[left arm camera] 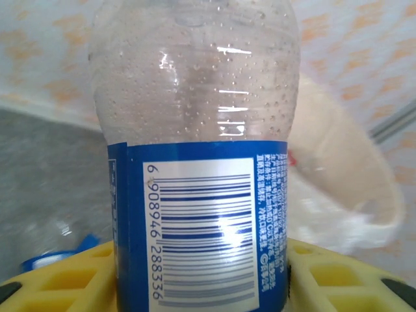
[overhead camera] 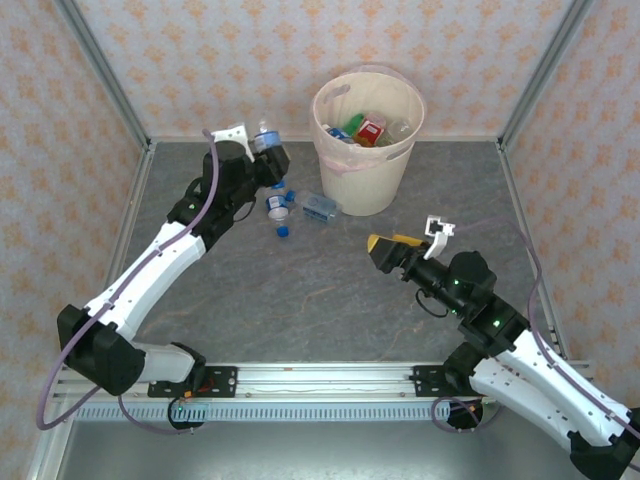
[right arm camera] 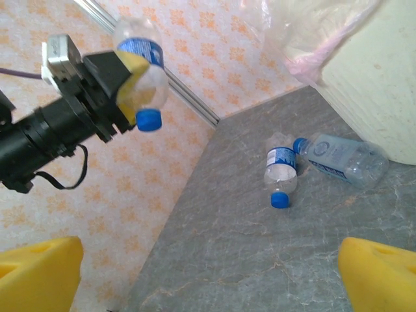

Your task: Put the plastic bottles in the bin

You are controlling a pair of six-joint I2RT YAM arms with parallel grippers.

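Left pincer [overhead camera: 265, 150]: clamped tight on a clear bottle with a blue label, up off the worktop [overhead camera: 330, 300] in the upper left of the top view, a bit left of the bin.

Held bottle [overhead camera: 268, 138]: the left wrist view has it dead centre [left arm camera: 201, 130], with droplets inside the clear part and a barcode on the label. The yellow pads [left arm camera: 58, 279] press on both sides of it. From the right wrist view it's in the upper left [right arm camera: 143, 71], tilted, blue cap at the lower end.

Right pincer [overhead camera: 385, 248]: wide open with nothing in it, centre-right of the top view, over bare worktop below the bin.

Bin [overhead camera: 375, 185]: stands at top centre, pink liner [overhead camera: 345, 165] draped over the rim.

Bottles in the bin [overhead camera: 365, 130]: a few visible, green and red among them.

Loose bottles: two on their sides by the left of the bin's base. The smaller one [overhead camera: 278, 207] points its blue cap down-frame, the bigger one [overhead camera: 320, 207] lies nearer the bin. Can't tell if they touch.
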